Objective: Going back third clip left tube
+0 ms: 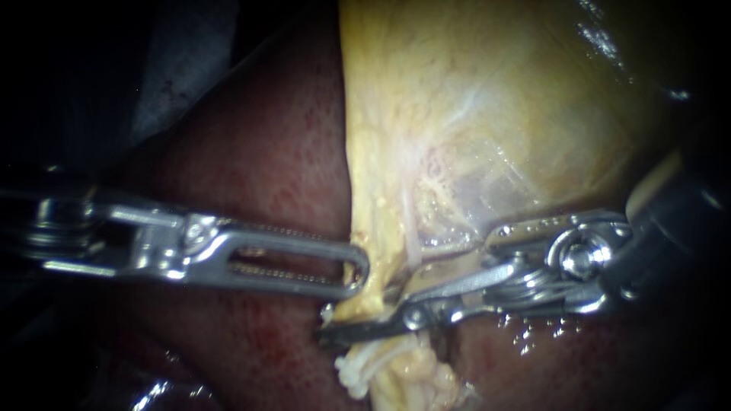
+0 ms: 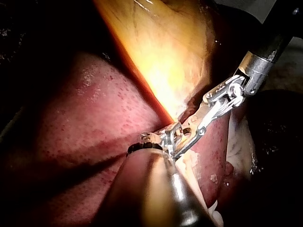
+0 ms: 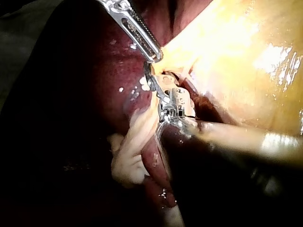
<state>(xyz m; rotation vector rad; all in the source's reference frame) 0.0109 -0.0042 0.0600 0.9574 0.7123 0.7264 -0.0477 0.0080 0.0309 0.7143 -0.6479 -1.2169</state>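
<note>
My right instrument [image 1: 359, 313] comes in low from the right. Its jaws stand open, and the thin tube [image 1: 370, 298] seems to sit in the gap between them. This is where the yellow gallbladder [image 1: 487, 99] gets narrow, over the red liver [image 1: 259, 152]. The jaws hold nothing. I cannot pick out a clip on the tube, and I cannot tell if this is the left tube.

My left instrument [image 1: 358, 272] lies flat across the liver. Its jaws lie together, and their tip looks to pinch the edge of the gallbladder just above the tube.

I think the tube is soft, wet and slippery, and it can tear easily. A clip is tiny and hard, and a bump may knock it loose. So I do not want to grab the tube at all. The safe place to hold is the thicker yellow edge, where my left instrument has it. To go back, my right jaws need to slide off straight without dragging the tube.
</note>
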